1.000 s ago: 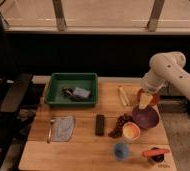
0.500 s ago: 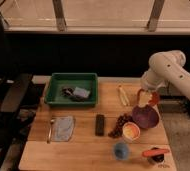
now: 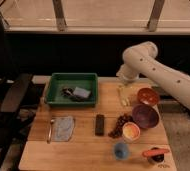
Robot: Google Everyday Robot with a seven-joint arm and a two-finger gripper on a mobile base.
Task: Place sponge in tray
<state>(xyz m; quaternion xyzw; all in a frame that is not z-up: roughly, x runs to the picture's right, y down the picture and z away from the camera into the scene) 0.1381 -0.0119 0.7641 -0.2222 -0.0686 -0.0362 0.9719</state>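
Note:
The light-blue sponge (image 3: 81, 92) lies inside the green tray (image 3: 55, 80) at the back left of the wooden table, next to a small dark object. My white arm reaches in from the right. Its gripper (image 3: 124, 79) hangs over the table's back edge, just right of the tray and apart from the sponge. It is open and I see nothing in it.
A blue-grey cloth (image 3: 63, 127) and a utensil (image 3: 50, 130) lie left of centre, with a dark bar (image 3: 100, 124) in the middle. At right stand a purple bowl (image 3: 145, 116), an orange bowl (image 3: 149, 96), a yellow cup (image 3: 130, 131) and a blue cup (image 3: 120, 150). A chair (image 3: 10, 97) stands at left.
The arm has swung left and back, from over the orange bowl to the table's back edge near the tray. The sponge has stayed in the tray.

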